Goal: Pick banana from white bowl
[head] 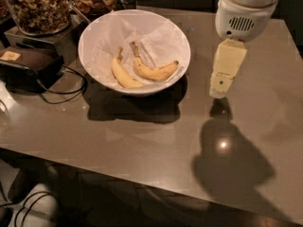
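Observation:
The white bowl (97, 37), lined with crinkled white paper, stands on the grey table at the upper left of centre. Two bananas lie in it. The banana (154, 71) with brown speckles and a dark blunt end is on the right, its stem pointing to the back. A paler banana (123, 74) lies just left of it. My gripper (218, 91), cream-coloured under a white wrist housing, hangs above the table to the right of the bowl, clear of its rim and holding nothing that I can see.
Glass jars of nuts (38, 6) stand behind the bowl at the top left. A black box (26, 63) with a looping cable (66, 91) sits left of the bowl. The table's front edge (142, 181) runs across the bottom. My arm's shadow (232, 164) falls at the lower right.

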Tool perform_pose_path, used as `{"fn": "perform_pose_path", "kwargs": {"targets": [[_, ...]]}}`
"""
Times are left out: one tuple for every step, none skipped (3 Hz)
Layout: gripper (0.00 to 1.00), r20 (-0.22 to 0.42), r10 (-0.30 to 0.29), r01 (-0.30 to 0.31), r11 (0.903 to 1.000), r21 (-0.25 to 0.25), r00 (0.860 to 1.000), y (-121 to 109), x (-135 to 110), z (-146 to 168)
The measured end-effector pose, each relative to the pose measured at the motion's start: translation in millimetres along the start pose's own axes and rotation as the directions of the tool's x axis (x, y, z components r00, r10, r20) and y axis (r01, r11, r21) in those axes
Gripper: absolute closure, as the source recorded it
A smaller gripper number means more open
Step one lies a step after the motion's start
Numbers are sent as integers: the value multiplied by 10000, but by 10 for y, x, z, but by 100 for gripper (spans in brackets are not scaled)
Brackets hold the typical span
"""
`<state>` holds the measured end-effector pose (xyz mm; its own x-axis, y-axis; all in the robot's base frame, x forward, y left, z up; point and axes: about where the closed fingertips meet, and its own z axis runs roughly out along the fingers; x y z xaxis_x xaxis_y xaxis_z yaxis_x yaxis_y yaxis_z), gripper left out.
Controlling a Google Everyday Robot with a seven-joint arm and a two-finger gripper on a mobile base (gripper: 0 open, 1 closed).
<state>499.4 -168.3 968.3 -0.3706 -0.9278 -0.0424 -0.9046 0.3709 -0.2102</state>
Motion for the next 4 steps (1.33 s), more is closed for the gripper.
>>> {"fn": "perform_pose_path", "kwargs": {"targets": [[0,245,-36,30,9997,225,9997,-50,-76,-1],[0,475,-38,36,10000,43,9989,-68,-117,13],[0,686,27,2,9991,-413,9976,-28,-234,-28],[0,943,-132,189,9980,-604,9955,-18,-473,-63]]}}
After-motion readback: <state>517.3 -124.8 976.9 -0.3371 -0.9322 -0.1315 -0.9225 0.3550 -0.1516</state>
